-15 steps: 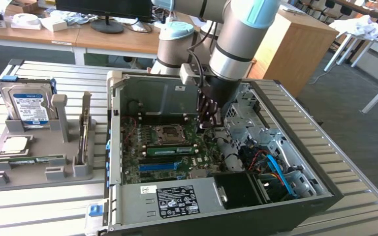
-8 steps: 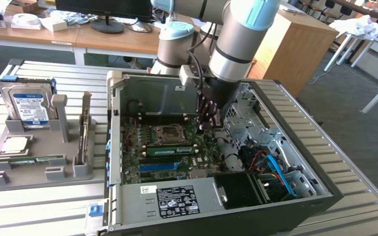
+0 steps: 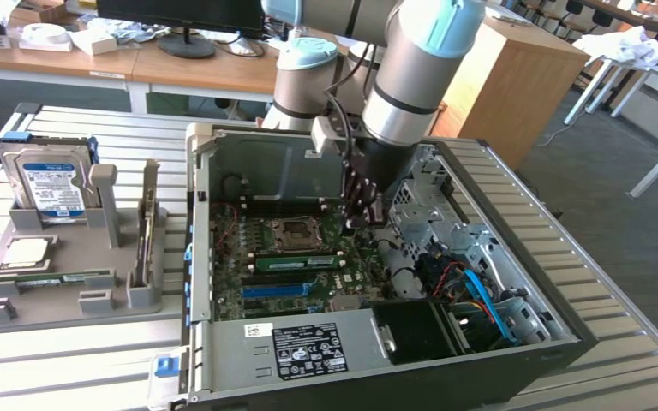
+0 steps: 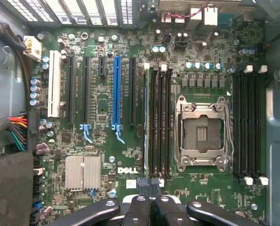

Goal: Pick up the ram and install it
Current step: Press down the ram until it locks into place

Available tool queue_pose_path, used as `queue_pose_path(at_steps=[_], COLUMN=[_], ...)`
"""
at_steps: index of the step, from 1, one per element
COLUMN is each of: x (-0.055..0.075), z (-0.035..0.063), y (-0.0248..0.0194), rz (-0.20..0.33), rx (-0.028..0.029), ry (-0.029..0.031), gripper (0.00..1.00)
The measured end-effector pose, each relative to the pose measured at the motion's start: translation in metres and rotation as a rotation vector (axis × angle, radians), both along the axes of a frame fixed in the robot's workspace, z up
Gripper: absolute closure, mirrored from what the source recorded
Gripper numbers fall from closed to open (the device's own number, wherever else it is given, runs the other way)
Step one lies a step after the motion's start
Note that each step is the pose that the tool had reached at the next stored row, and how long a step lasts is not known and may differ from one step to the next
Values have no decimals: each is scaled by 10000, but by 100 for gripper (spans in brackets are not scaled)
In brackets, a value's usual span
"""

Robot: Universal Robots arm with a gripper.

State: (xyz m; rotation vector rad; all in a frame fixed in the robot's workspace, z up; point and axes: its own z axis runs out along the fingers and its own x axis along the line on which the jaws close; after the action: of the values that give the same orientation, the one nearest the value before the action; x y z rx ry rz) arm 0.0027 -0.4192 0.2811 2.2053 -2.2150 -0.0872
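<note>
The gripper [image 3: 358, 216] is down inside the open case [image 3: 558, 330], its fingers pressed together with no gap and nothing between them. In the wrist view the tips [image 4: 151, 184] sit over the end of the slot bank [image 4: 161, 122] beside the empty socket [image 4: 202, 133]; whether they touch the board [image 4: 102, 103] cannot be told. The ram [image 3: 295, 260] stands on edge in a slot just beside the socket, on the side towards the power supply label [image 3: 309, 349], and the gripper is at its end on the exterior view's right. There is one arm and one gripper. Two green sticks show: the ram in the board and a spare stick [image 3: 49, 278] lying flat in the grey holder [image 3: 112, 295] on the exterior view's left, well apart from the case. The holder also carries one hard drive [image 3: 52, 184], upright, and one square chip [image 3: 26, 250]. On the board, two banks of black slots flank the socket, and there is one blue long slot [image 4: 116, 89], one white slot [image 4: 53, 84] and one silver heatsink [image 4: 83, 172].
</note>
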Motion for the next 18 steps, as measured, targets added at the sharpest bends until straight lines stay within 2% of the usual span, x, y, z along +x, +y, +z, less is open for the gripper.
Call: queue_pose_path(at_steps=[18], x=[0], z=[-118], y=[0], rz=[-1], rx=[0], ry=[0], gripper=[90])
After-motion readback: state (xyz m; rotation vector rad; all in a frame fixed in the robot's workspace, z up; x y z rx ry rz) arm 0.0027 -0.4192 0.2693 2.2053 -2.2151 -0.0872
